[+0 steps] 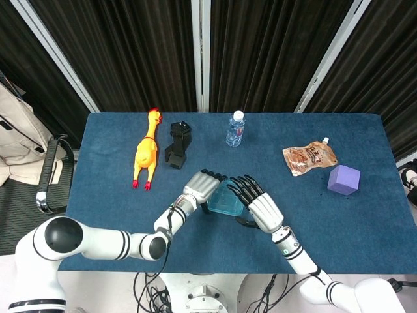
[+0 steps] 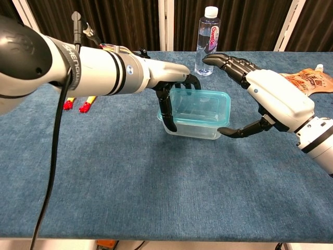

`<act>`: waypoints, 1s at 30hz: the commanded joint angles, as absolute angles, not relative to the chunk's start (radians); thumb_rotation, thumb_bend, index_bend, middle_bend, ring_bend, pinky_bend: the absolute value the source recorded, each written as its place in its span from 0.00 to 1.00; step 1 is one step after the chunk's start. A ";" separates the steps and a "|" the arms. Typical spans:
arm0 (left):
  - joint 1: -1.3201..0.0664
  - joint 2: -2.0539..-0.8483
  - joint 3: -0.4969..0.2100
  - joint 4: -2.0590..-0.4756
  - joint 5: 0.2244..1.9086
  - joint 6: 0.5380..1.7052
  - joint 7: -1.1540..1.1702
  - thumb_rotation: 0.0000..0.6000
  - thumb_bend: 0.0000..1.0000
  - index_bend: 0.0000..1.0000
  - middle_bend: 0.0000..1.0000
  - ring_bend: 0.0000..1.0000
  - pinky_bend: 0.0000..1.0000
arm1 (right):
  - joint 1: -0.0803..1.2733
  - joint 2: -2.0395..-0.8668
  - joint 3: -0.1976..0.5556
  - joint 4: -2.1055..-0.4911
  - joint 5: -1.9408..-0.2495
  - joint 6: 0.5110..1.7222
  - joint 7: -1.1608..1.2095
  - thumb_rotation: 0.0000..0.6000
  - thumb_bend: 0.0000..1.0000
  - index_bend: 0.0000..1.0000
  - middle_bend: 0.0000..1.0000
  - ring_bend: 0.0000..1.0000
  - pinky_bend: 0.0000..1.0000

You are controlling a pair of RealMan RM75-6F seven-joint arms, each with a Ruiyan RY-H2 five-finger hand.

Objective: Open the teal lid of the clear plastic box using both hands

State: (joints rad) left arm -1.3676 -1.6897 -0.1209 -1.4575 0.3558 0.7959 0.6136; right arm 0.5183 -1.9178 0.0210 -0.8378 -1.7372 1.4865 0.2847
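Observation:
The clear plastic box with its teal lid stands on the blue table, a little in front of its middle; in the head view the box shows between both hands. My left hand grips the box's left end, fingers curled over the lid's rim; from above my left hand covers that end. My right hand is spread at the right end. Its thumb tip touches the lid's near right corner and its fingers arch above the far right edge. In the head view my right hand overlaps the box.
A water bottle stands behind the box, also seen as the bottle. A yellow rubber chicken and a black object lie at the back left. A snack pouch and a purple cube are at the right.

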 commanded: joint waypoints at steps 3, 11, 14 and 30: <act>-1.368 -1.693 -0.120 -1.452 0.358 0.795 0.619 1.00 0.00 0.30 0.27 0.15 0.15 | 0.520 -1.914 0.023 -0.845 -1.734 1.493 0.282 1.00 0.13 0.00 0.00 0.00 0.00; -1.366 -1.702 -0.120 -1.442 0.362 0.802 0.627 1.00 0.00 0.30 0.27 0.15 0.15 | 0.523 -1.907 0.023 -0.861 -1.732 1.502 0.273 1.00 0.14 0.00 0.00 0.00 0.00; -1.364 -1.704 -0.121 -1.442 0.365 0.806 0.629 1.00 0.00 0.30 0.27 0.15 0.15 | 0.523 -1.903 0.024 -0.868 -1.730 1.504 0.266 1.00 0.14 0.00 0.00 0.00 0.00; -1.359 -1.715 -0.125 -1.430 0.378 0.799 0.638 1.00 0.00 0.30 0.27 0.15 0.15 | 0.525 -1.885 0.031 -0.885 -1.718 1.505 0.245 1.00 0.15 0.00 0.00 0.00 0.00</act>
State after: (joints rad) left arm -1.3593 -1.7146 -0.1252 -1.4295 0.3780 0.7995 0.6377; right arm 0.5250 -1.8851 0.0314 -0.8854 -1.7176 1.5053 0.2450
